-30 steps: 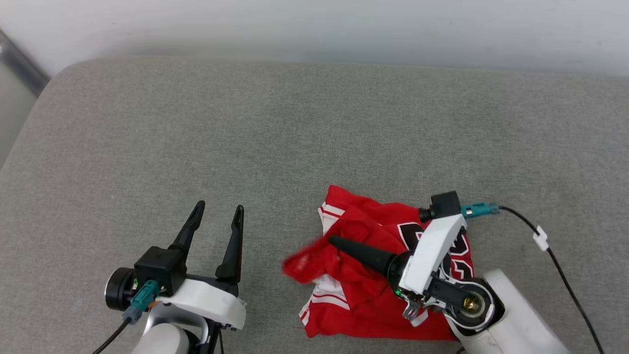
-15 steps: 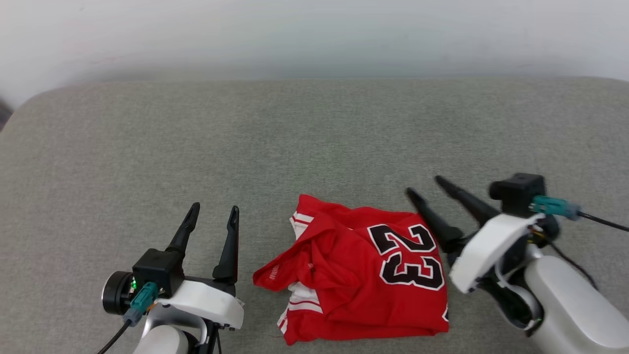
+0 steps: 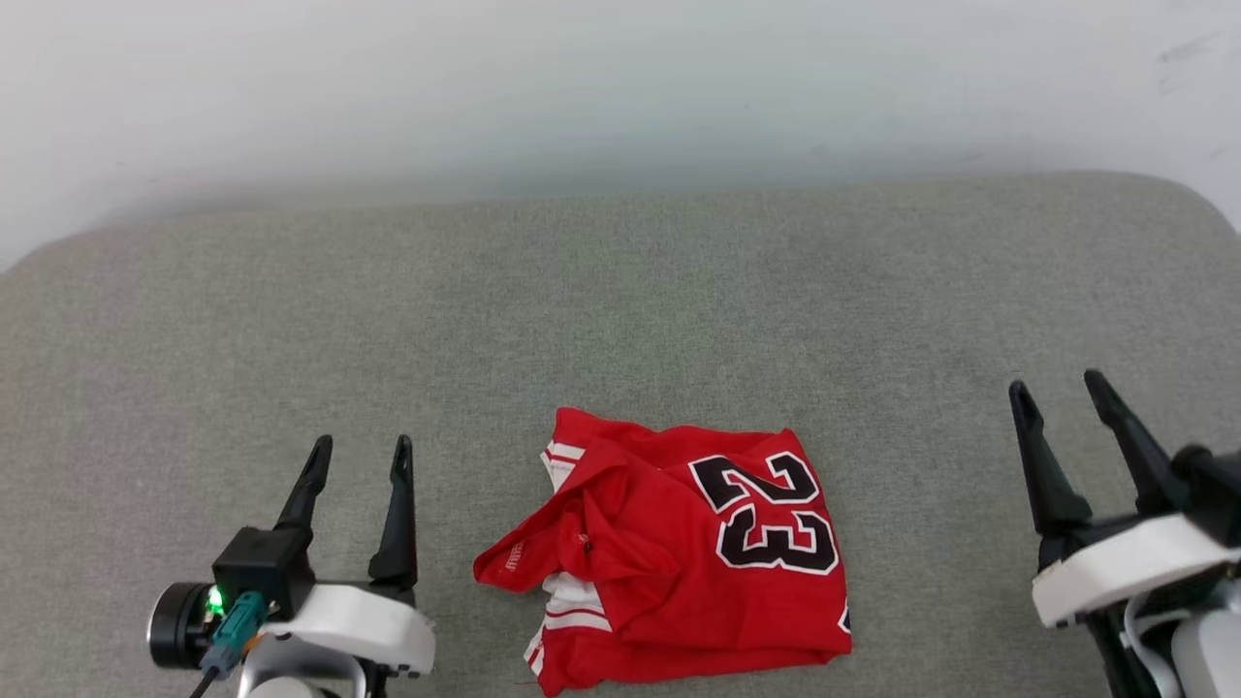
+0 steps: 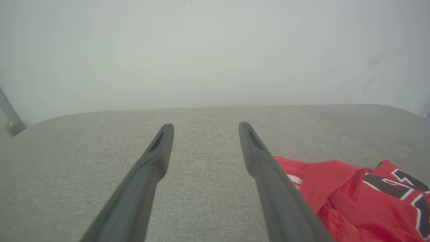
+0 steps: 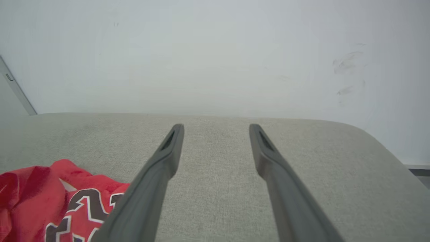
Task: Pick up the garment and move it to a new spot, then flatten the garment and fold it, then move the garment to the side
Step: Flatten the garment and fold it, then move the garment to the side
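Both your grippers stand wide open and empty: the left gripper (image 3: pixel 361 448) and the right gripper (image 3: pixel 1057 386) hover over the grey cushion (image 3: pixel 620 291). The shirt (image 3: pixel 679 557) lies between them in a rough square with a rumpled flap, number side up. It is near the left gripper on its right side, and farther off to the left of the right gripper. It looks roughly folded rather than bunched, so drawing the grippers back seems next. Keep both grippers off the shirt and draw them back.
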Tool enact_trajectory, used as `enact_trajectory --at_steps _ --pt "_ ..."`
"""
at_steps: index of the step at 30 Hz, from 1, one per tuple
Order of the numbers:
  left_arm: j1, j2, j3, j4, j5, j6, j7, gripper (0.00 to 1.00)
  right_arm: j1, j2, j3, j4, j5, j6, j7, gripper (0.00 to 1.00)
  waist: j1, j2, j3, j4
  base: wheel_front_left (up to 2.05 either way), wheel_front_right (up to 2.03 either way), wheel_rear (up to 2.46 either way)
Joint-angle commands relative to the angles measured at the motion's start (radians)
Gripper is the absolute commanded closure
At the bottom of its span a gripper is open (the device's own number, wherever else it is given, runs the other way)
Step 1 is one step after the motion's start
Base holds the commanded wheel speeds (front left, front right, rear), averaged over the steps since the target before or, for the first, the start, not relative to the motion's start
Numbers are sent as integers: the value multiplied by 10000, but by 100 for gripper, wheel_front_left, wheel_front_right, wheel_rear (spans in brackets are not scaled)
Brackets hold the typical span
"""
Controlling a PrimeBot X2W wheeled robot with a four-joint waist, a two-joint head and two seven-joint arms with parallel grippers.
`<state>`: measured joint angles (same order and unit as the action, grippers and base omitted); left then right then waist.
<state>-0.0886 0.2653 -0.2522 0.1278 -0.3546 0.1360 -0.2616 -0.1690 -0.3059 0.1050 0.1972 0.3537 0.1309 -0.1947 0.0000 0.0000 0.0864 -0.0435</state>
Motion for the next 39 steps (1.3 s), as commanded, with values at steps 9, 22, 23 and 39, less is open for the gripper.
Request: enact_trajectory --at_steps 9,22,23,39 --pt "986 -52 172 78 77 -2 -42 0 1878 892 -787 -1595 -751 -4 727 0 0 0 -682 9 0 0 0" --pt "932 -19 336 -30 61 59 -42 0 2523 1378 -980 -2742 -1147 -4 1333 0 0 0 -703 -82 0 0 0" --pt "913 -19 346 -41 66 64 -42 0 2526 1392 -991 -2773 -1158 -4 1347 0 0 0 -678 -91 0 0 0" --pt "570 -394 740 -347 -47 116 -42 0 2021 242 -2674 -474 2284 -4 5191 0 0 0 -133 233 0 0 0"
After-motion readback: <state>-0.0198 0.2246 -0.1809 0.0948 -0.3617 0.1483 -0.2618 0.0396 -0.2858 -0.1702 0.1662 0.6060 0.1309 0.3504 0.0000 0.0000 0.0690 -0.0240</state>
